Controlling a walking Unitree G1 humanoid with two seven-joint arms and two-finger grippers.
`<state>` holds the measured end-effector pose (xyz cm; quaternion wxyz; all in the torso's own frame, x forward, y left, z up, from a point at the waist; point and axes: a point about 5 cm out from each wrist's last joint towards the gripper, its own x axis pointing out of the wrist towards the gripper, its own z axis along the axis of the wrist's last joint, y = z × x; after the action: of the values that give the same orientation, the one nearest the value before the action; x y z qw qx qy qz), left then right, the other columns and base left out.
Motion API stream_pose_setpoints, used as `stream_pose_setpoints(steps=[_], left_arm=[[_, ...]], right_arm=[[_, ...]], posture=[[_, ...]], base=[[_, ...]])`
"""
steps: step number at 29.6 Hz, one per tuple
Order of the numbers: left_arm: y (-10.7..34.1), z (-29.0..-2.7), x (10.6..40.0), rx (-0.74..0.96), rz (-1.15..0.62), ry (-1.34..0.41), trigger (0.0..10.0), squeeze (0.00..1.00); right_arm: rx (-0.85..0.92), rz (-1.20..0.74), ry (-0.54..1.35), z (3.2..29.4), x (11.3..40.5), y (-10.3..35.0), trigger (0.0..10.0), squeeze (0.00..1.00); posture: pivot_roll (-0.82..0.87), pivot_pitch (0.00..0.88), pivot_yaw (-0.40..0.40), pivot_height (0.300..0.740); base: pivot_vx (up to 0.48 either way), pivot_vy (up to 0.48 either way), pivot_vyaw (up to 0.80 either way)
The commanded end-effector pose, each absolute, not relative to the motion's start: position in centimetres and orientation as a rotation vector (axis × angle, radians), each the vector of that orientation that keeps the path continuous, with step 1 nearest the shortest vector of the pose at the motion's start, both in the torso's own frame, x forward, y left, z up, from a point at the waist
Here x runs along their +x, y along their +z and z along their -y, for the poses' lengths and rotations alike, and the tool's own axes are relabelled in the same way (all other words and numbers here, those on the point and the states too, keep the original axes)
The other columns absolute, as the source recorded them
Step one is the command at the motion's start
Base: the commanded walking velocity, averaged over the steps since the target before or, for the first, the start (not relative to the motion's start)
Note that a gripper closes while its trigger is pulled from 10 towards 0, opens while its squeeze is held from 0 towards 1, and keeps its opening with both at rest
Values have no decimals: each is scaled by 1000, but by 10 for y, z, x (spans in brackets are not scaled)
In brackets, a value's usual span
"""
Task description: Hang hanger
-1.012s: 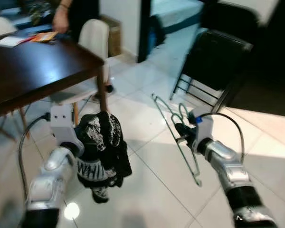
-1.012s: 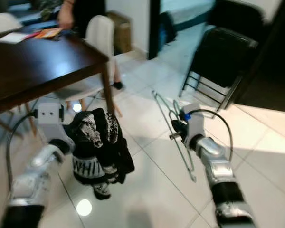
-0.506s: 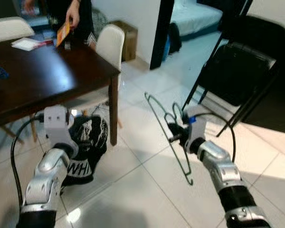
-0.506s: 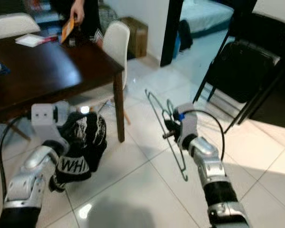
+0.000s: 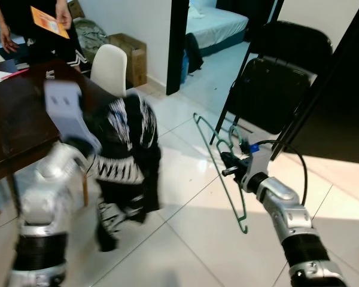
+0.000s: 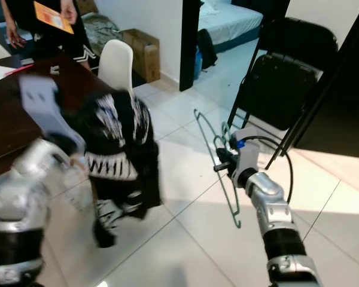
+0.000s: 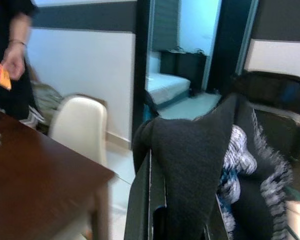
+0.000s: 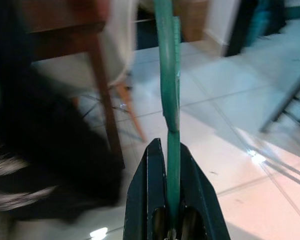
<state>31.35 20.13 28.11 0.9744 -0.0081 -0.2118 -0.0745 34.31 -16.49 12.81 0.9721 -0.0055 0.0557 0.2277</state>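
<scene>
From the head camera I saw the right claw [image 5: 232, 167] closed on a thin green wire hanger [image 5: 222, 173], gripping it near the hook; the hanger slanted down from the claw over the white tiled floor [image 5: 185, 239], its lower end well above the tiles. In the right wrist view the green wire [image 8: 169, 100] ran straight between the two black fingers [image 8: 150, 200], which pressed against it on both sides. The left claw [image 7: 180, 220] was raised to the left of the hanger and carried a black garment with white lettering and pattern [image 5: 128, 161], draped over its fingers and hanging down in folds; the cloth hid the fingertips, but the fingers in the left wrist view appeared clamped on the fabric. This arm and the garment looked blurred. Behind the garment stood a dark wooden table [image 5: 12, 119] with a white chair [image 5: 110, 69] at its far side. A person [image 5: 42, 30] stood beyond the table holding an orange card [image 5: 48, 21]. A black folding chair [image 5: 281, 78] stood behind the right arm, near a dark doorway that opened onto a bed [image 5: 218, 24].
</scene>
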Motion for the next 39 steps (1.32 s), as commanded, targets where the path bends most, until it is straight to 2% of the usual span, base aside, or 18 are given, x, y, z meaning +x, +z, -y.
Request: stream_pose_setpoints(steps=[1,12,26,33,39], left_arm=[[293,-205,312,3,467,-151,10000,0],[305,-211,318,26,484,-145,10000,0],[297,-212,322,10,452,-136,10000,0],[302,-200,320,9,470,-201,10000,0],[321,-215,323,39,520,-139,10000,0]], right_arm=[[-19,-112,462,166,342,127,10000,0],[-12,-114,445,165,343,127,10000,0],[-5,-111,429,167,341,125,10000,0],[12,-113,426,168,341,124,10000,0],[43,-138,387,172,342,122,10000,0]], posture=[[17,47,-45,740],[13,45,-32,740],[16,30,-37,740],[23,22,-35,740],[36,23,-39,740]], base=[[334,0,800],[334,0,749],[334,0,0],[335,0,0],[338,0,0]])
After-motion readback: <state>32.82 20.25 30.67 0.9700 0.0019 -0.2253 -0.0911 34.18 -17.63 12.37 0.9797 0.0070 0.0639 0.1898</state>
